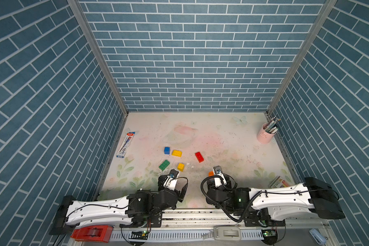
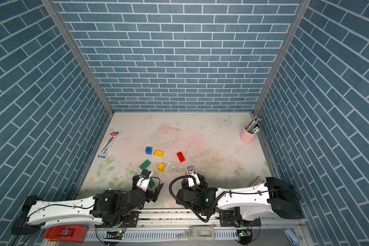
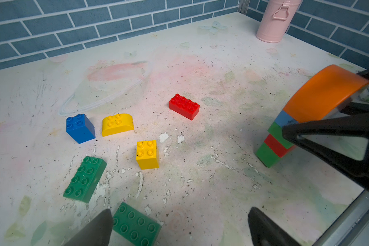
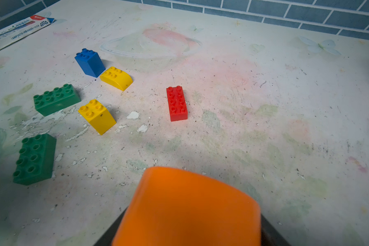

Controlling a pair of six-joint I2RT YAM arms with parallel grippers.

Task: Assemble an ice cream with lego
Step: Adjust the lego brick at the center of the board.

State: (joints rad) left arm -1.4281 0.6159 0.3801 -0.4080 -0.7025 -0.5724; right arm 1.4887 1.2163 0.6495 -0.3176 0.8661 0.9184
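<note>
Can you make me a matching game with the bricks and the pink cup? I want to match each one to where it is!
Things:
1. orange rounded brick
2. blue brick
3. red brick
4. pink cup

Places:
A. in the far right corner
B. just beside the rounded yellow brick
C. lying on its own, apart from the other bricks
D. on top of the stack, gripped by the right end effector

Pairs: 1-D, 2-B, 3-C, 4-A

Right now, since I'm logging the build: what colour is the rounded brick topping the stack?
The rounded brick is orange, clearest in the left wrist view.
</note>
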